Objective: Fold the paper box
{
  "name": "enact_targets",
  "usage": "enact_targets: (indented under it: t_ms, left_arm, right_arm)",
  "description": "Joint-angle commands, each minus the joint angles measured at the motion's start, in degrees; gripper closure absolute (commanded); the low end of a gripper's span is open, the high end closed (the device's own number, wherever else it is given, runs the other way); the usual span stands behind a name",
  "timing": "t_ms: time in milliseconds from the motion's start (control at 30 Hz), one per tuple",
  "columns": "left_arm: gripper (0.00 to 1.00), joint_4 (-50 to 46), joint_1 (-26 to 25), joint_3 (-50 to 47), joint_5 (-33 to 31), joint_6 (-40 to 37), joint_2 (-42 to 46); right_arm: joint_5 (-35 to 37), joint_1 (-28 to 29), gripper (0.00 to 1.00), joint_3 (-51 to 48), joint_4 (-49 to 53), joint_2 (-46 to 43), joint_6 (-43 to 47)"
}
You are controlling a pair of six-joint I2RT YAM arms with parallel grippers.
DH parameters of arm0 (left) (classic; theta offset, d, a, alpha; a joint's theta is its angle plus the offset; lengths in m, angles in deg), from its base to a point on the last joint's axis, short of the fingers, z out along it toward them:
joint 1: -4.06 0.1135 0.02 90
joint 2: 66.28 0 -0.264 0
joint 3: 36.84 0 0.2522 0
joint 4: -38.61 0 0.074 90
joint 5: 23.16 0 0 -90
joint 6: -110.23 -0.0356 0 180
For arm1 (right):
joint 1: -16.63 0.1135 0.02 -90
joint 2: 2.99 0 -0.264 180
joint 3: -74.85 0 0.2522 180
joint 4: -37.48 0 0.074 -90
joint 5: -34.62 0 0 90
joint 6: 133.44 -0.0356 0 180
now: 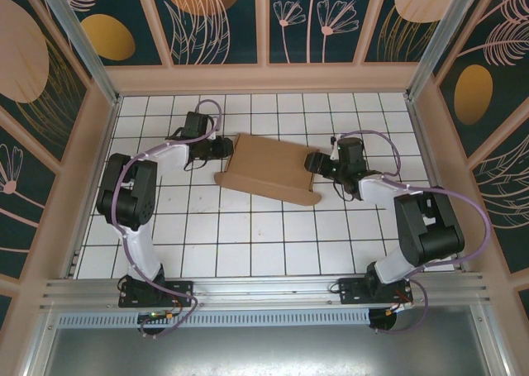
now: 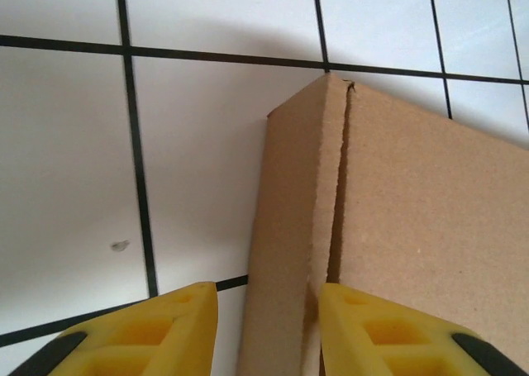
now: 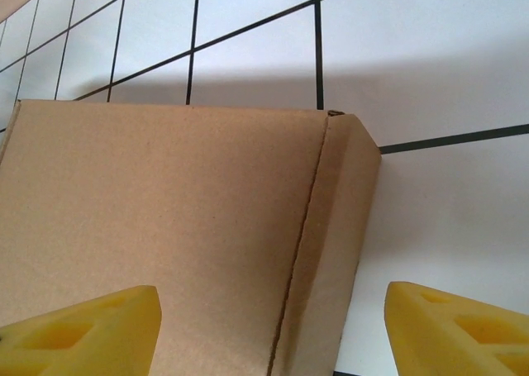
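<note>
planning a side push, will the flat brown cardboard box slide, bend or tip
The flat brown corrugated cardboard box probably slides rather than tips: it lies low on smooth white tiles. Likely light and fairly stiff, though its side wall shows an open seam, so it may flex there.

Bright; soft shadow beside paper box (image 3: 165, 211)

Centre: being blocked by the paper box (image 1: 269, 169), hemmed by left gripper (image 1: 229, 149) and right gripper (image 1: 312, 160).
Lower table (image 1: 248, 235): being left free.
</note>
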Motion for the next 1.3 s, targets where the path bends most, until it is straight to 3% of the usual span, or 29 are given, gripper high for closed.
enact_targets:
  t_ms: [0, 100, 633, 767, 800, 967, 1267]
  left_arm:
    - [0.64, 1.4, 0.3, 1.1, 3.9, -1.7, -2.9]
    - [0.65, 1.3, 0.4, 0.9, 4.8, -2.6, -4.4]
    - [0.62, 6.2, 0.8, -1.4, 8.2, -5.5, 0.5]
    - [0.44, 3.3, 0.9, 1.4, 8.7, -6.4, -1.7]
    - [0.44, 2.8, 0.9, 1.9, 8.4, -6.2, -2.5]
    - [0.52, 1.4, 0.8, 2.5, 8.8, -6.1, -6.3]
    - [0.63, 0.3, 1.3, 2.4, 10.0, -5.8, -10.1]
  right_arm:
    - [-1.6, -1.3, 0.24, 1.6, -1.2, 1.2, -1.5]
    - [-1.8, -2.4, 0.16, 2.1, -0.3, 2.2, -0.8]
    - [-7.6, -4.5, 0.15, 0.4, -3.0, 7.3, -4.0]
    - [-10.6, -4.4, 0.15, 0.6, -4.2, 9.3, -4.4]
    - [-11.6, -4.3, 0.15, 1.0, -4.2, 10.2, -4.4]
    - [-14.7, -4.0, 0.15, 1.4, -6.1, 12.1, -4.9]
    - [-13.4, -4.6, 0.15, -2.0, -11.9, 9.8, -6.9]
